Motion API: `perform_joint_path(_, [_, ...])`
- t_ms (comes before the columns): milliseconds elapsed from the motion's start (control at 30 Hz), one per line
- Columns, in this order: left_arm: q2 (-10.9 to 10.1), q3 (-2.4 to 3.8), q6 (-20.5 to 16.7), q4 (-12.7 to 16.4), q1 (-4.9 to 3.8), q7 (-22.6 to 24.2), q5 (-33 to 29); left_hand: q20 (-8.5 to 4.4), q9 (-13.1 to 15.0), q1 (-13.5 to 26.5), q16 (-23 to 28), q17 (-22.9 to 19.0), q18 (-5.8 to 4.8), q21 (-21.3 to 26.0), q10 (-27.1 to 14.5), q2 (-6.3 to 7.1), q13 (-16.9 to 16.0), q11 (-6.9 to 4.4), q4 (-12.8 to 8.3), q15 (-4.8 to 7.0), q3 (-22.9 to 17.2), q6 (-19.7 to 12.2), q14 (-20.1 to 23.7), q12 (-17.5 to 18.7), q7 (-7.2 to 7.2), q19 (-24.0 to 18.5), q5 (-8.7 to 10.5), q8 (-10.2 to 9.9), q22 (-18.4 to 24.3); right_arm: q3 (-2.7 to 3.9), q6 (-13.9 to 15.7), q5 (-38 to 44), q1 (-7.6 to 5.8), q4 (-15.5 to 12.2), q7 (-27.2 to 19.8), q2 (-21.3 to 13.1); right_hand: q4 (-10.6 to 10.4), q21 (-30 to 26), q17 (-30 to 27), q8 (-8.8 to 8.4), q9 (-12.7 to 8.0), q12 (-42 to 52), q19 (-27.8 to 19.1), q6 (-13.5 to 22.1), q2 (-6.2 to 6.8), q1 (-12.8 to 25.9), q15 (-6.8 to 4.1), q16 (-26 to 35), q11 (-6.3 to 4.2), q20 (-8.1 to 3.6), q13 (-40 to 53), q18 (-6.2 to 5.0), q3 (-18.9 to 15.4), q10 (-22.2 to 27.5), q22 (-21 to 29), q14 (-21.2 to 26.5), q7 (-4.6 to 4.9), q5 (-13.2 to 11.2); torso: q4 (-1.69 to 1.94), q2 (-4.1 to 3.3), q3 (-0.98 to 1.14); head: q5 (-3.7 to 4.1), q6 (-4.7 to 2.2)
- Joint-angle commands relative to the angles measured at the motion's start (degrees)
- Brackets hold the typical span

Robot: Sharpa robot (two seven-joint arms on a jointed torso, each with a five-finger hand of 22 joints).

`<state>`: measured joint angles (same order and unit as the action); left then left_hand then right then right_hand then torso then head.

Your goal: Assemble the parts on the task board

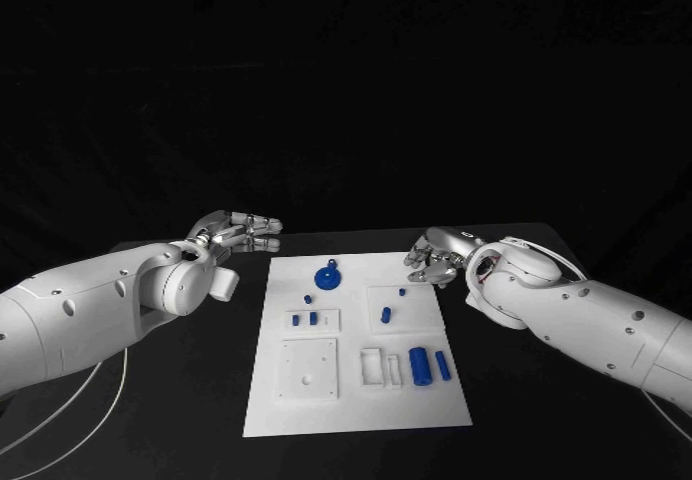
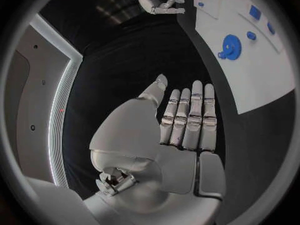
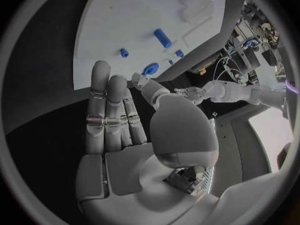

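Between the hands lay the task board (image 1: 281, 420), parts resting on it | left hand (image 1: 238, 232) and right hand (image 1: 434, 258) flat-fingered, holding nothing | step: none grasped yet; next: reach inward, pinch the gear (image 1: 327, 278)

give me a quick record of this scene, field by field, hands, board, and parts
left hand: open, fingers straight, over the black table left of the board, holding nothing
right hand: open, empty, at the board's far right corner
task board: white plate, lying flat mid-table
blue gear: on the board's far end
blue cylinder: near right, beside a thinner blue bar
small blue pieces: mid-left of the board
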<state>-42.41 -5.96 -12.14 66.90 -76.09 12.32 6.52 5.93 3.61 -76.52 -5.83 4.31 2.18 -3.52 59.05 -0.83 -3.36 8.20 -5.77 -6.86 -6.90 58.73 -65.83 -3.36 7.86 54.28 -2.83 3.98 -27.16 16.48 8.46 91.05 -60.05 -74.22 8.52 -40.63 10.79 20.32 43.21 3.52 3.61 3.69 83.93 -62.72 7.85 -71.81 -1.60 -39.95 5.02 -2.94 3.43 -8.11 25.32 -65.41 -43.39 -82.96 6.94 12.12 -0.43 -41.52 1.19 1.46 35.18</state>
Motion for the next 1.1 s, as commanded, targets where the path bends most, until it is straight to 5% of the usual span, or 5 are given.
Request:
perform_joint_path(33, [-0.31,0.06,-0.81,1.85,-0.33,3.27,-3.69,0.01,-0.03,-0.24,1.38,0.20,0.37,-0.38,0.39,-0.64,-0.01,0.24,-0.35,0.00,0.44,0.21,-0.68,-0.21,0.20,1.30,-0.07,0.11,5.47,-0.56,-2.73,7.33,0.05,-0.22,4.08,0.60,-0.72,-0.16,-0.21,0.02,-0.02,-0.26,2.13,-0.54,0.95,-0.25,0.16,-0.32,-0.06,0.30,-0.09,-0.82,0.29,0.08,0.13,0.15,-0.06,-0.51,0.15,0.00,-0.06,-0.06,0.06])
perform_joint_path(500, [-0.44,0.06,-2.27,4.70,-0.46,4.07,-3.84,0.11,-0.02,-0.15,1.48,0.27,0.37,-0.92,-0.14,-0.49,0.00,0.50,-0.82,-0.18,0.35,0.29,-0.24,-0.29,0.36,3.10,-0.23,0.13,14.68,-3.29,-2.55,10.93,0.07,0.83,5.73,2.96,-1.41,-0.09,-0.61,0.04,0.00,-0.22,1.99,-0.35,2.75,-0.46,0.12,-0.64,-0.06,0.26,-0.08,-0.83,2.72,-0.09,-0.06,0.37,0.02,-0.80,-0.06,-0.02,-0.03,-0.28,0.26])
perform_joint_path(833, [0.03,0.06,-2.07,4.76,-0.46,3.92,-4.22,0.26,-0.01,-0.01,1.49,0.19,0.49,-1.03,-0.89,-0.66,0.00,0.68,-0.13,-0.34,2.43,0.33,0.05,-0.31,0.31,3.45,-0.08,0.10,16.43,-4.89,-2.30,11.74,0.23,2.18,5.34,4.60,-1.15,0.18,-0.60,0.05,0.01,-0.22,1.91,-0.59,3.02,-0.37,0.02,-0.86,-0.17,0.15,-0.08,-0.71,4.24,-0.59,-0.61,0.37,-0.03,-0.80,-0.03,-0.04,0.01,-0.37,0.57])
perform_joint_path(1100, [0.43,0.06,-1.82,4.81,-0.46,3.75,-4.67,0.24,0.00,-0.01,1.51,0.16,0.47,-1.08,-0.91,-0.78,0.00,0.69,-0.07,-0.34,2.68,0.50,0.04,-0.29,0.26,3.53,-0.04,0.09,16.72,-5.70,-0.78,13.07,0.58,3.96,5.28,5.94,0.10,0.88,-0.44,0.06,0.05,-0.23,1.58,-1.63,2.98,-0.47,-0.14,-1.08,-0.45,-0.03,-0.09,-0.74,9.02,-1.89,-1.87,0.43,-0.19,-3.05,-0.03,-0.03,0.03,-0.54,0.67])
